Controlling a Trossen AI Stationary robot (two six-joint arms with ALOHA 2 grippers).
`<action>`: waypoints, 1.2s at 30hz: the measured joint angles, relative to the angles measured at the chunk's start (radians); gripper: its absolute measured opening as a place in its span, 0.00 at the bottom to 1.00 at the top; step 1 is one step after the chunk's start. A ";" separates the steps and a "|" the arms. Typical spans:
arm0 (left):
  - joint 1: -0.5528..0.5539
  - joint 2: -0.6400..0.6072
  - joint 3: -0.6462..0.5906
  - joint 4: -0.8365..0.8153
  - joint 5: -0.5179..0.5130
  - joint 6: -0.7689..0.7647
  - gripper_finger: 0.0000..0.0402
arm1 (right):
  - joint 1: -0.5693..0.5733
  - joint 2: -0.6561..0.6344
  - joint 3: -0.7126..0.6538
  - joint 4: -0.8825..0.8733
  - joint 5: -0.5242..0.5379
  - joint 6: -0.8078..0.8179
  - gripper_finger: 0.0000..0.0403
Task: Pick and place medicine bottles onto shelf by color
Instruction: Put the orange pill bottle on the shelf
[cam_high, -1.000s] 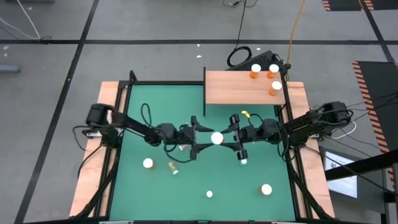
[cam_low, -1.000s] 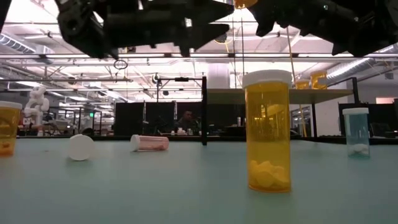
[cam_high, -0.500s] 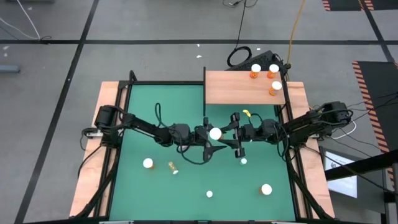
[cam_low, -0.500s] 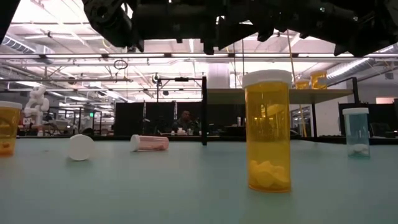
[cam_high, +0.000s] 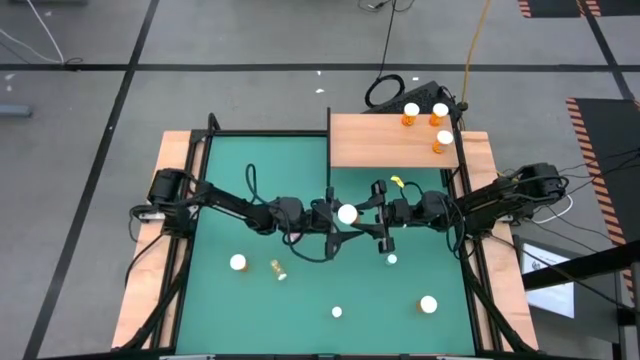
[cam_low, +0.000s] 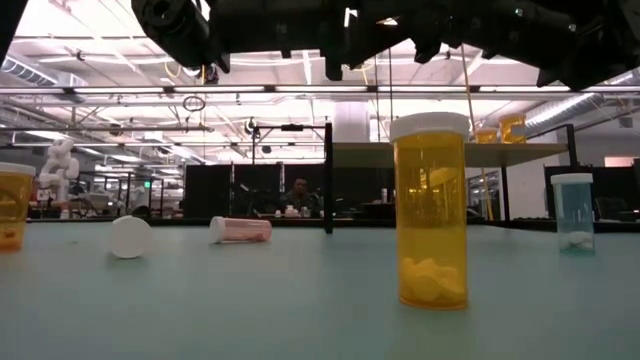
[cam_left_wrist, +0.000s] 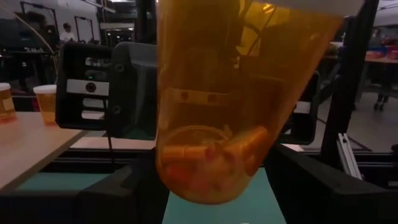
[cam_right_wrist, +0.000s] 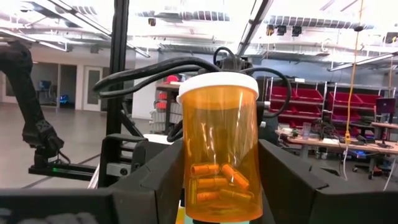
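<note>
- Fig. legend, high view; clock directions read with 12 = far edge of the green mat (cam_high: 220, 180).
- R gripper (cam_high: 356, 215): reaches in from 3 o'clock and is clenched on the held bottle (cam_high: 347, 213). In the R wrist view you see this bottle upright between both fingers, orange body, white cap, capsules at the bottom.
- L gripper (cam_high: 338, 215): reaches in from 9 o'clock and meets the same bottle. In the L wrist view the orange body fills the frame right in front of it. You cannot tell whether it is gripping or released.
- Held bottle: near mat centre, slightly toward 1 o'clock, clear of the surface. In the low view both arms sit along the top edge, above the mat.
- Shelf (cam_high: 380, 145): at 1 o'clock of the mat, with three orange bottles (cam_high: 432, 118) grouped at its own 2 o'clock corner.
- White-capped bottle (cam_high: 238, 262): stands at 8 o'clock of the mat.
- Lying orange bottle (cam_high: 277, 268): on its side, just beside the white-capped bottle at its 3 o'clock.
- Small bottle (cam_high: 337, 311): at 6 o'clock of the mat.
- Large bottle (cam_high: 428, 303): at 4–5 o'clock of the mat.
- Pale small bottle (cam_high: 391, 259): at 4 o'clock of the held bottle, near the R gripper.
</note>
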 joint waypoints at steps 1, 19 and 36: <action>0.000 0.000 0.000 0.000 0.000 0.000 0.60 | 0.000 0.000 0.000 0.000 0.000 0.000 0.45; 0.001 0.001 -0.001 0.001 -0.001 -0.054 0.60 | 0.000 -0.001 0.000 -0.023 0.000 -0.018 0.45; 0.002 -0.176 -0.001 -0.353 -0.012 -0.051 0.60 | -0.003 0.000 0.000 -0.070 -0.003 0.031 0.45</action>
